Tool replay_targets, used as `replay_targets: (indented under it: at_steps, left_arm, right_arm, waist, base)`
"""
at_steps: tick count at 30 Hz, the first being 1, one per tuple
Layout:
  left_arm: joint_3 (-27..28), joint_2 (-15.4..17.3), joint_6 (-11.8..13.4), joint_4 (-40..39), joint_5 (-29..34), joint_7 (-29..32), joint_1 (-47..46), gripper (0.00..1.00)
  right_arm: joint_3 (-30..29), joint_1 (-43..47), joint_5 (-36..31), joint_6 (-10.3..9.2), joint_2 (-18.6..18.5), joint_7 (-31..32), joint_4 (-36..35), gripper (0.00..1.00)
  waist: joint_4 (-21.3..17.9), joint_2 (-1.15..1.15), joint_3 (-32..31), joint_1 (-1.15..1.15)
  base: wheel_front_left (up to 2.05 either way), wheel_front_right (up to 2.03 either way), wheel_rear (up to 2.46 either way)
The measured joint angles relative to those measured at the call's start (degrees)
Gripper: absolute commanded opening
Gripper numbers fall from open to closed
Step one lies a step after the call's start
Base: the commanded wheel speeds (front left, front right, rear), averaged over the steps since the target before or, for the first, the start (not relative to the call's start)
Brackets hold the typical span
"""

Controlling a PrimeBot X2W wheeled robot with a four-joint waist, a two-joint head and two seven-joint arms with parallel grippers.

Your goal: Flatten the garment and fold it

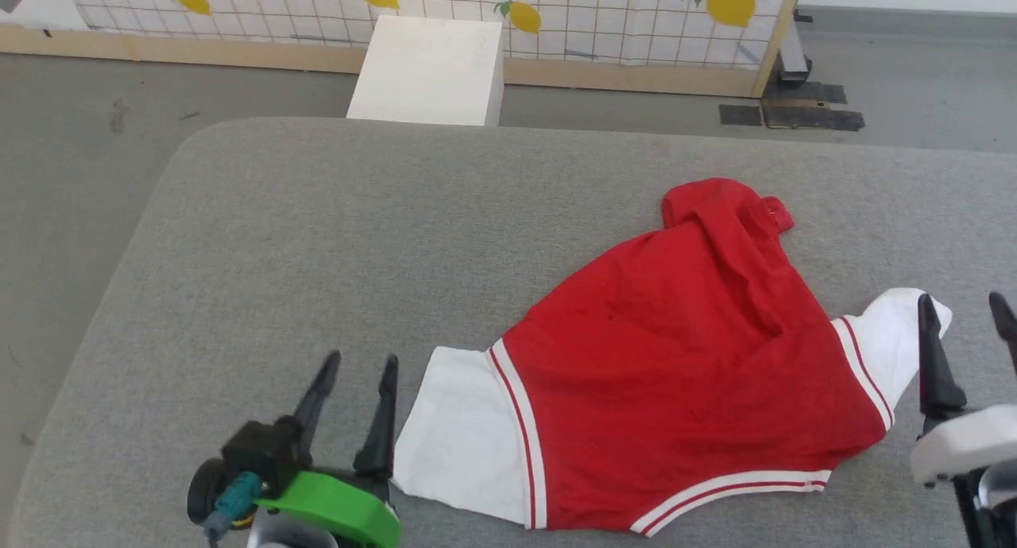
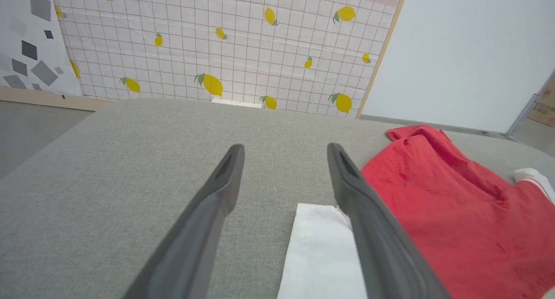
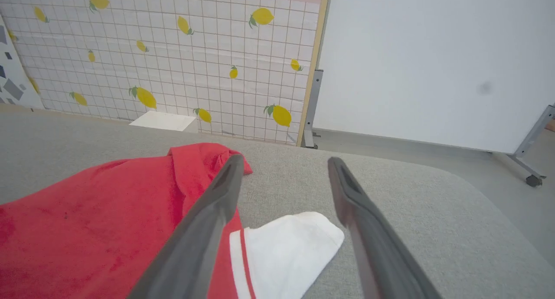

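The garment (image 1: pixel 675 357) lies spread on the grey padded table (image 1: pixel 334 238), plain red side up, with white sleeves at its left and right ends and striped trim along the near hem. Its far part is bunched into a fold. My left gripper (image 1: pixel 359 364) stands open just left of the left white sleeve (image 2: pixel 321 251), nothing between its fingers. My right gripper (image 1: pixel 965 303) is open above the right white sleeve (image 3: pixel 290 247), which shows between its fingers. In the left wrist view the red body (image 2: pixel 455 212) lies to the right of the fingers.
A white box (image 1: pixel 429 70) stands on the floor beyond the table's far edge, before a lemon-print grid panel (image 1: pixel 508 8). Dark mats (image 1: pixel 794 115) lie on the floor at the back right. A white board on castors (image 3: pixel 433 65) stands behind the table.
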Motion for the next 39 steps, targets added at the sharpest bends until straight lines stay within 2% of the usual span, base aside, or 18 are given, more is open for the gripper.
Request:
replay_targets:
  at_steps: [2,6,10,11,13,19,23,24,25,28,31,34,39]
  left_arm:
    - [-1.9,1.6,0.0,1.3,0.0,1.6,0.3,1.0]
    - [-5.2,4.3,0.0,1.5,-0.1,12.2,0.2,1.0]
    - [-5.8,5.5,0.2,0.4,-1.3,26.1,0.2,1.0]
    - [-6.4,6.5,1.4,-1.3,-1.5,35.4,0.2,1.0]
    - [-6.6,6.9,2.4,-2.5,-1.6,40.5,0.0,1.0]
    - [-6.8,8.0,5.3,-4.4,-1.2,49.0,-0.2,1.0]
    - [-6.8,8.5,5.6,-5.0,-1.6,51.8,-0.5,1.0]
    - [-6.7,8.5,5.6,-4.9,-2.0,52.2,-0.6,0.3]
    - [-6.7,8.5,5.6,-4.9,-2.2,52.6,-0.7,0.0]
    - [-6.4,8.5,5.2,-5.0,-3.5,53.2,-0.9,0.0]
    - [-5.6,8.3,5.4,-5.4,-4.2,50.6,-0.9,0.0]
    - [-3.7,7.0,7.5,-6.2,-4.4,46.7,-0.5,0.0]
    - [-0.8,6.8,10.0,-10.2,-3.9,40.2,-0.3,0.0]
  right_arm:
    - [-1.5,2.1,-0.5,0.0,2.8,0.0,-2.8,1.0]
    - [-3.6,5.0,-0.9,-0.01,6.4,1.0,-7.5,1.0]
    - [-4.0,5.8,-1.0,-0.01,7.5,2.2,-9.6,1.0]
    - [-3.9,5.8,-1.0,-0.01,7.8,2.7,-9.8,1.0]
    - [-3.8,5.8,-1.0,-0.01,7.9,2.9,-10.0,1.0]
    - [-3.2,5.8,-1.0,-0.01,8.3,3.1,-10.0,1.0]
    - [-3.2,5.6,-1.0,0.0,8.5,3.0,-9.7,1.0]
    - [-3.2,5.5,-1.0,-0.01,8.5,3.0,-9.6,1.0]
    - [-3.2,5.4,-1.0,-0.01,8.5,3.0,-9.4,1.0]
    - [-3.4,5.3,-1.1,-0.01,8.6,3.3,-8.4,1.0]
    - [-3.8,5.3,-1.4,0.0,8.5,4.4,-7.3,1.0]
    - [-4.2,5.3,-1.6,-0.01,8.0,6.6,-6.6,1.0]
    - [-4.3,6.2,-1.7,-0.01,6.4,13.0,-6.4,1.0]
  waist:
    - [-0.5,0.0,0.0,0.0]
    - [-1.1,0.0,0.9,0.0]
    - [-1.8,0.0,2.0,0.0]
    - [-2.3,0.0,2.9,0.0]
    - [-2.7,0.0,3.5,0.0]
    - [-4.0,0.0,5.3,0.0]
    - [-4.8,0.0,6.7,0.0]
    - [-5.0,0.0,7.0,0.0]
    - [-5.2,0.0,7.2,0.0]
    - [-5.7,0.0,7.6,0.0]
    - [-5.7,0.0,7.1,0.0]
    - [-5.4,0.0,6.0,0.0]
    - [-4.4,0.0,3.8,0.0]
  base:
    - [0.0,0.0,0.0]
    - [0.0,0.0,0.0]
    - [0.0,0.0,0.0]
    - [0.0,0.0,0.0]
    - [0.0,0.0,0.0]
    - [0.0,0.0,0.0]
    - [0.0,0.0,0.0]
    - [0.0,0.0,0.0]
    - [0.0,0.0,0.0]
    - [0.0,0.0,0.0]
    - [0.0,0.0,0.0]
    - [0.0,0.0,0.0]
    - [0.0,0.0,0.0]
